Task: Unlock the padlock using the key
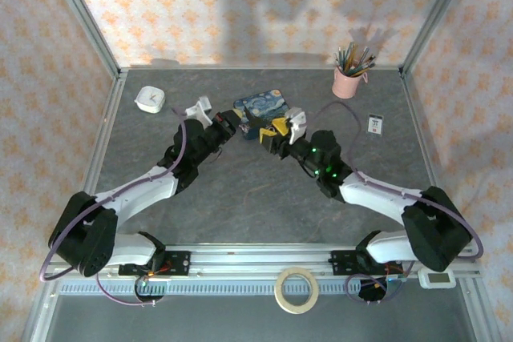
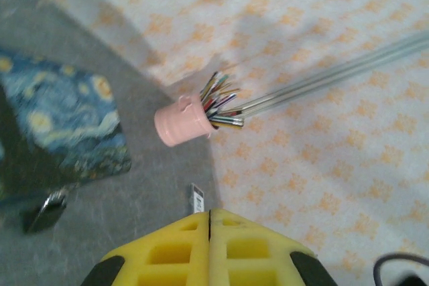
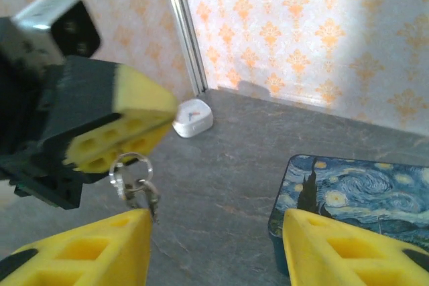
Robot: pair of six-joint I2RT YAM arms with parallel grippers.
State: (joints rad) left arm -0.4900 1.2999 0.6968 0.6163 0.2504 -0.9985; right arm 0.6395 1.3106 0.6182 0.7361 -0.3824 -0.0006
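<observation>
Slippage risk: small silver keys on ring (image 3: 137, 182) dangle from tightly pinched left gripper (image 3: 127, 132), centre-left; right gripper (image 3: 214, 232), spread wide below, could knock them free

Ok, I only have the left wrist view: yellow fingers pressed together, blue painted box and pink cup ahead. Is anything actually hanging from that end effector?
Observer: Yes. In the right wrist view a metal ring with small metal pieces dangles just under the left end effector. Whether they are key or padlock is too small to tell.
Operator: And the right end effector?
Observer: Open. The right end effector has its fingers wide apart, gripping nothing.
Operator: Anything off to the far left?
Observer: A small white device sits on the table near the far-left corner.
</observation>
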